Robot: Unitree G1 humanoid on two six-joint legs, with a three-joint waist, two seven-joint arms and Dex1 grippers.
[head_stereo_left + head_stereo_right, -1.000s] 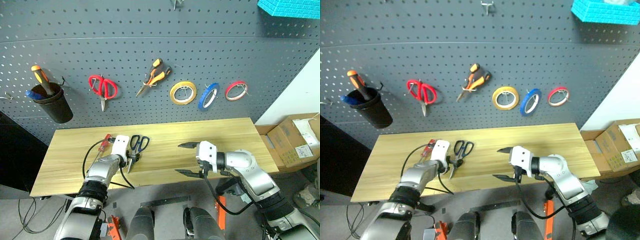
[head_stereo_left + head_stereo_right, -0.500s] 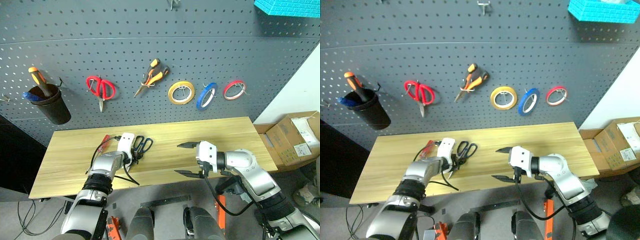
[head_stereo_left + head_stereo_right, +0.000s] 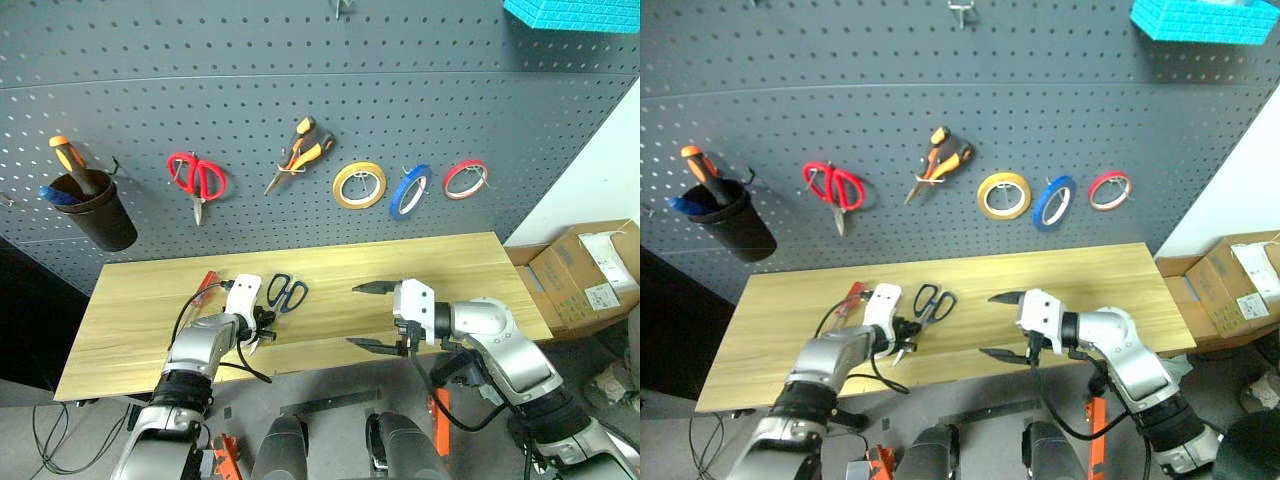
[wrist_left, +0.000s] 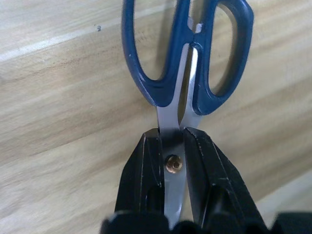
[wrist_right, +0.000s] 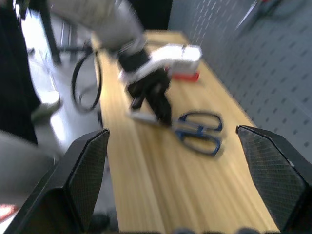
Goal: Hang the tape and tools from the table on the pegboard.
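We see the left hand (image 4: 171, 146) clenched on the steel blades of dark-blue-handled scissors (image 4: 187, 63) lying on the light wood-grain table (image 3: 460, 270); at three o'clock, the right hand (image 3: 368, 316) gapes, released.

Table (image 3: 440, 262) before us, pegboard (image 3: 300, 60) behind it.
On our left the scissors (image 3: 283, 293) lie just right of the screwdriver (image 3: 205, 285); pliers (image 3: 300, 150) and tape (image 3: 410, 190) hang on the board above.

Beyond the desk's right end, cardboard boxes (image 3: 585, 275) sit on the grey floor (image 3: 80, 425) against a white wall (image 3: 590, 165), while a turquoise block (image 3: 575, 14) is mounted high above that end.
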